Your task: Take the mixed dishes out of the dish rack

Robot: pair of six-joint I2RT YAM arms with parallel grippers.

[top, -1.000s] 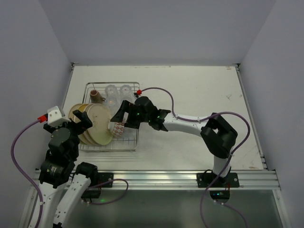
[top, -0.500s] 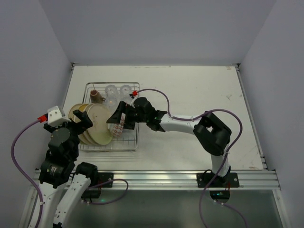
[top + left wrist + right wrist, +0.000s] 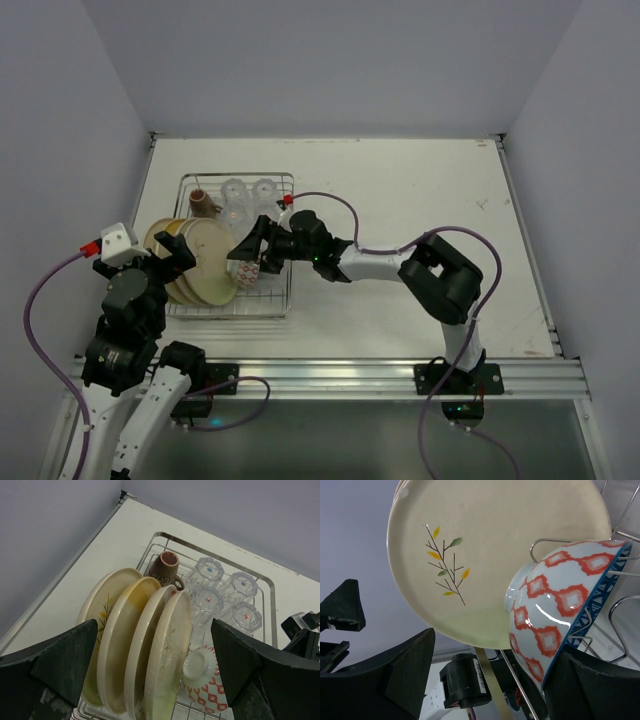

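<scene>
Dish rack (image 3: 240, 175) sits on the left half of the tabletop, close to the left edge and roughly midway between far and near edges. All dishes are in it. Four cream plates (image 3: 135, 645) stand on edge in a row in the rack's near-left part. The brown mug (image 3: 165, 567) lies tilted at its far-left corner. Four clear glasses (image 3: 225, 592) are grouped two by two toward the far-right corner. The patterned bowl (image 3: 206, 680) (red diamonds, blue band at the rim) is tipped on its side in the near-right part, just beside the last plate. The right gripper (image 3: 255, 250) reaches across from the right to the rack's right side, jaws spread. In the right wrist view the bowl (image 3: 555, 610) lies between the fingers, nearer one of them, with a plate face (image 3: 490, 545) behind it. Finger-to-bowl contact cannot be confirmed. The left gripper (image 3: 170, 255) hovers over the near-left part of the rack above the plates, jaws wide apart, holding nothing.
</scene>
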